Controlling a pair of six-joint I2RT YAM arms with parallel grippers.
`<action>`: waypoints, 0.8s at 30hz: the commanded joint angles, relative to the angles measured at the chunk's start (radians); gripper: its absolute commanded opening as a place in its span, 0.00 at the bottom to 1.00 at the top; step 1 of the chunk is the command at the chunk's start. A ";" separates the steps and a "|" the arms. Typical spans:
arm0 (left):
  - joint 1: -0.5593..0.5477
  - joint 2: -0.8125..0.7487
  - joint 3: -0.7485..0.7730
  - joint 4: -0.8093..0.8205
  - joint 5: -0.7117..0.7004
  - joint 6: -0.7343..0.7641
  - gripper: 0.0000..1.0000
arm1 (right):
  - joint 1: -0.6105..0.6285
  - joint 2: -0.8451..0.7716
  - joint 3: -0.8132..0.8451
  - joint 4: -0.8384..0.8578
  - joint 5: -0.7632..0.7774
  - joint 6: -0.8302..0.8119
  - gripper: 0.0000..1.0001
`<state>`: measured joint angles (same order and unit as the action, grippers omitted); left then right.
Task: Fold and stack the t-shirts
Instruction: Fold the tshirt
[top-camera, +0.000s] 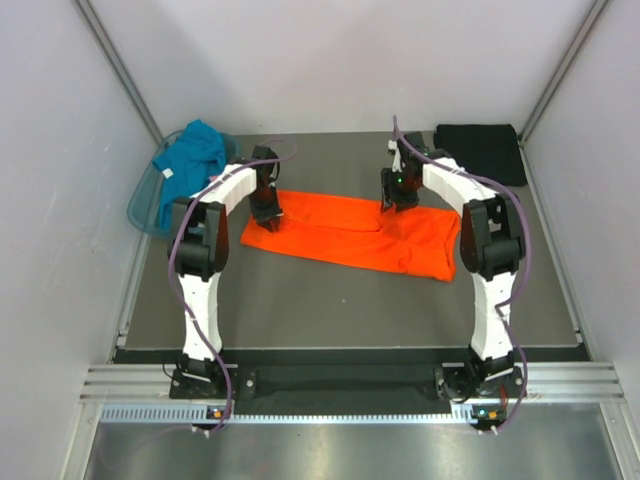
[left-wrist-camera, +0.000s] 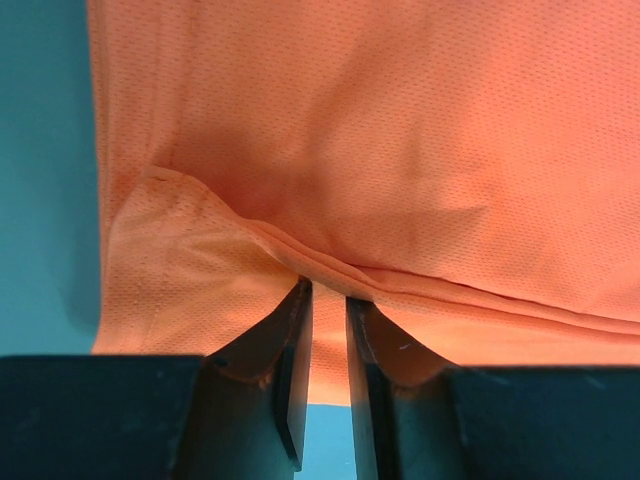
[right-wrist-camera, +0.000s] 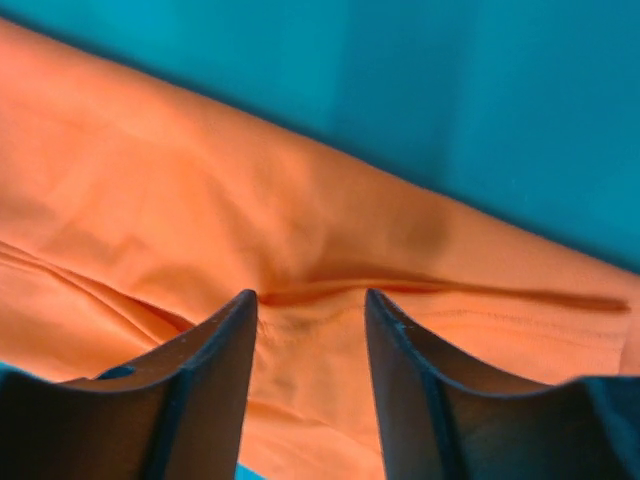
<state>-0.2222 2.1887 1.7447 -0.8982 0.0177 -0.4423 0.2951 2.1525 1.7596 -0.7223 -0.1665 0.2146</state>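
The left gripper (left-wrist-camera: 328, 292) is opening at a raised fold of the bright orange mesh-cloth t-shirt (top-camera: 350, 235) with its fingers slightly apart at the garment's left end. The right gripper (right-wrist-camera: 310, 296) has its fingers spread, with the tips on the cloth either side of a small crease near the far hem, and appears to grip nothing. The shirt lies as a long band across the middle of the dark grey table (top-camera: 330, 300), between the two arms, and seems doubled lengthwise. A folded black cloth t-shirt (top-camera: 480, 152) sits at the far right corner, likely the base of the stack. A teal cloth t-shirt (top-camera: 195, 150) drapes over the translucent blue-green plastic basket (top-camera: 140, 208) at far left, not yet folded.
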 joint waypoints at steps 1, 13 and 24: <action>0.004 -0.050 0.024 0.015 -0.039 0.014 0.25 | -0.008 -0.153 -0.072 -0.011 0.035 -0.031 0.49; 0.046 0.074 0.136 0.005 -0.029 -0.009 0.26 | -0.011 -0.295 -0.296 0.017 0.021 -0.012 0.53; 0.083 0.039 0.095 -0.005 0.024 -0.030 0.26 | -0.079 -0.333 -0.384 0.037 0.004 0.000 0.56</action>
<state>-0.1493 2.2620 1.8626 -0.9016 0.0525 -0.4698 0.2279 1.8927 1.3781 -0.7174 -0.1593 0.2123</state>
